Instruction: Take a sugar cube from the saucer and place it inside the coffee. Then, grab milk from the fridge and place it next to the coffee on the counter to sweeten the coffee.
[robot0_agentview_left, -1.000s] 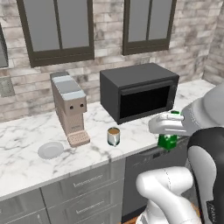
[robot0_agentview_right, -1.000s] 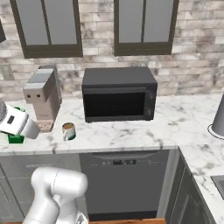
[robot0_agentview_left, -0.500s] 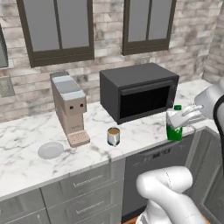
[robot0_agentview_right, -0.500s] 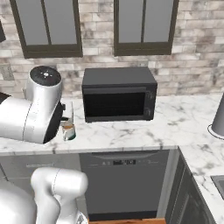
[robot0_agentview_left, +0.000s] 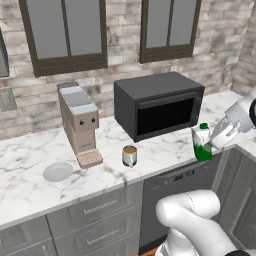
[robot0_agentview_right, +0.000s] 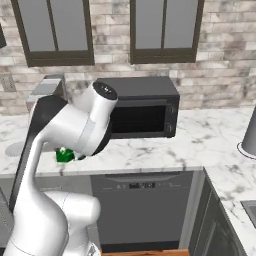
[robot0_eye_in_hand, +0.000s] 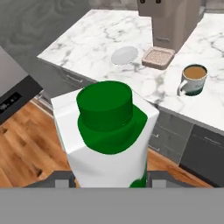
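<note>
My gripper (robot0_agentview_left: 209, 145) is shut on the milk (robot0_agentview_left: 201, 142), a green-and-white carton held tilted by the counter's (robot0_agentview_left: 30, 195) front edge, right of the coffee (robot0_agentview_left: 129, 155). In the hand view the milk (robot0_eye_in_hand: 109, 135) is close up between my gripper (robot0_eye_in_hand: 109, 180) fingers, its green cap on top. Beyond it stand the coffee (robot0_eye_in_hand: 193, 78), full of brown liquid, and the bare saucer (robot0_eye_in_hand: 124, 55). The saucer (robot0_agentview_left: 57, 171) lies left of the coffee machine. From the right base my arm hides the mug, and the milk (robot0_agentview_right: 63, 155) peeks out below it. No sugar cube is visible. The fridge is out of view.
A beige-and-grey coffee machine (robot0_agentview_left: 80, 124) stands between saucer and mug. A black microwave (robot0_agentview_left: 157, 104) sits behind the carton. Grey drawers and a dishwasher front (robot0_agentview_left: 175, 180) lie under the marble top. A wooden floor (robot0_eye_in_hand: 22, 148) lies below the hand. A grey vessel (robot0_agentview_right: 249, 134) stands far right.
The arm has swung to the right with the milk. The carton was upright and is now tilted near the counter's front edge, right of the mug.
</note>
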